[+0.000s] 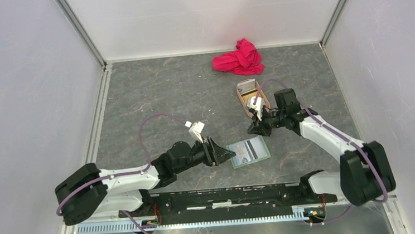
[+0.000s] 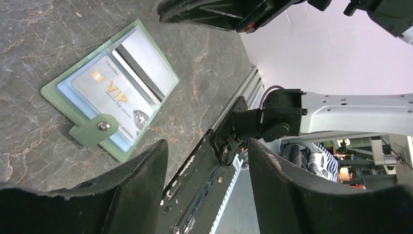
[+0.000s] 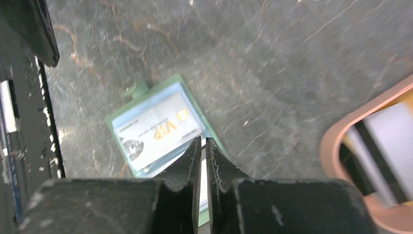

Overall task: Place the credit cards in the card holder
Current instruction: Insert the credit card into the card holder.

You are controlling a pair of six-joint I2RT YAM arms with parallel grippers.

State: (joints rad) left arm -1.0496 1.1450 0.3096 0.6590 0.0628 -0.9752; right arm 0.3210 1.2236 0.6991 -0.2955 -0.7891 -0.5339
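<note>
The sage-green card holder (image 1: 248, 151) lies open on the table in front of the arms. In the left wrist view the card holder (image 2: 58, 87) shows a white VIP card (image 2: 109, 92) in one pocket and a black-striped card (image 2: 143, 63) in the other. My left gripper (image 1: 225, 152) sits just left of it, and the left wrist view shows this gripper (image 2: 207, 146) open and empty. My right gripper (image 1: 252, 129) hangs between holder and tray. Its jaws (image 3: 203, 141) are shut to a thin slit with nothing in them. More credit cards (image 1: 254, 96) lie in the tray.
A pinkish-tan oval tray (image 1: 241, 99) stands behind the right gripper; its rim (image 3: 336, 139) shows at the right of the right wrist view. A red cloth (image 1: 238, 58) lies at the back. The black base rail (image 1: 228, 196) runs along the near edge.
</note>
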